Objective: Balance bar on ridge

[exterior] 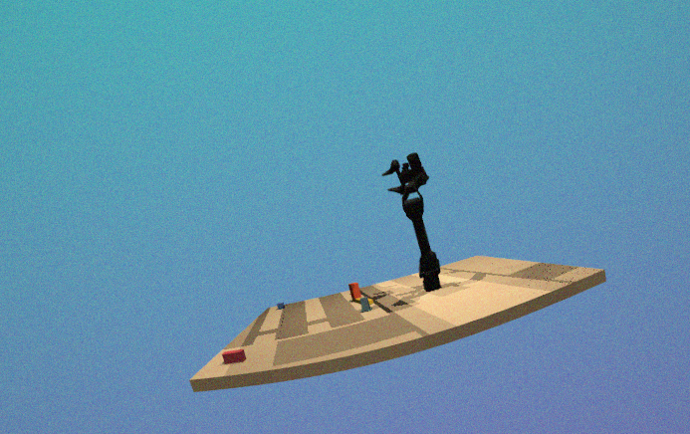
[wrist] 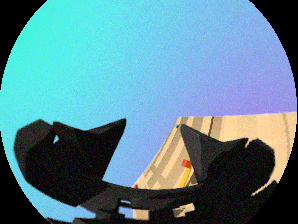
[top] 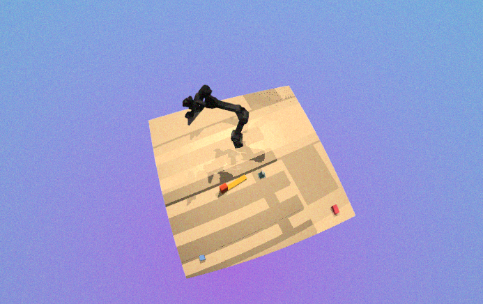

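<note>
The bar (top: 237, 182) (exterior: 370, 302) (wrist: 185, 177) is yellow, with a red-orange block (top: 223, 187) (exterior: 354, 292) (wrist: 186, 163) at one end. It appears to lie on the table, beside the ridge and not across it. The ridge (top: 261, 175) (exterior: 364, 305) is a small dark teal wedge just off the bar's plain yellow end; I cannot make it out in the wrist view. My gripper (top: 187, 112) (exterior: 385, 182) (wrist: 153, 124) is open and empty, raised high above the table and well away from the bar.
The wood-patterned table (top: 322, 169) (exterior: 346, 336) (wrist: 250, 135) has a red block (top: 335, 209) (exterior: 234, 356) near one corner and a small blue block (top: 201, 257) (exterior: 280, 306) (wrist: 177, 126) near another. The arm's base stands on the table, on the far side from these blocks.
</note>
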